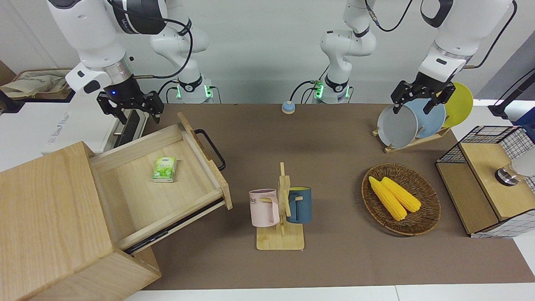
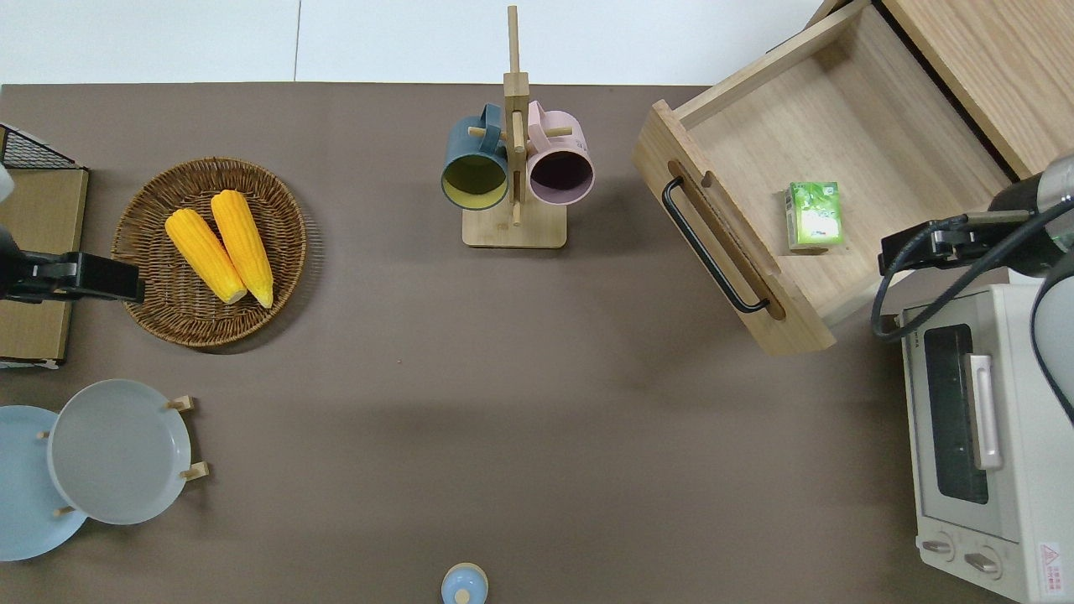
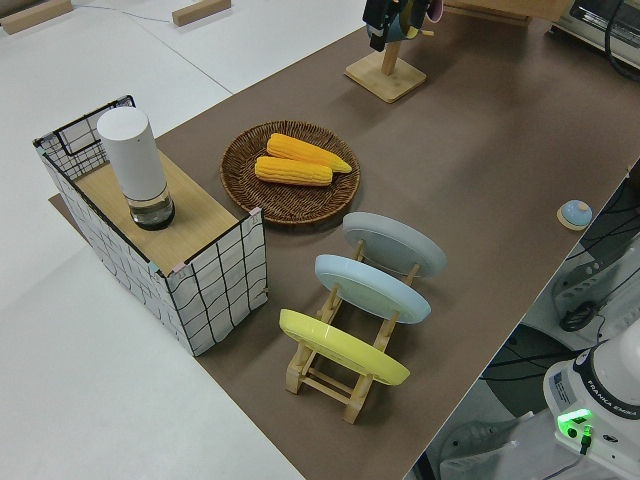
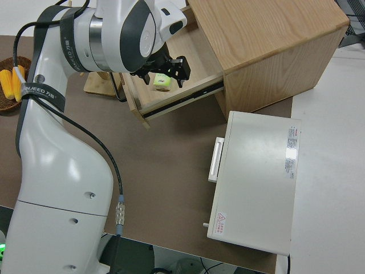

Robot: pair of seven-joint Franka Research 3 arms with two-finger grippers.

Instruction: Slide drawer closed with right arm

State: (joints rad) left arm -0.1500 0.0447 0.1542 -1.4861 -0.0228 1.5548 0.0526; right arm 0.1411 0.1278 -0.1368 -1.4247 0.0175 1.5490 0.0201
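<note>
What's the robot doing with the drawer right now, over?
Right gripper open, empty, up beside the wide light-wood drawer. Drawer pulled fully out, small green carton inside. Left arm parked. Nothing blocking its black bar handle.

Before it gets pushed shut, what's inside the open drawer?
The drawer holds one small green packet, lying flat on its wooden floor. The rest of the visible floor is bare. The innermost end sits under the cabinet top, so that part cannot be seen.
</note>
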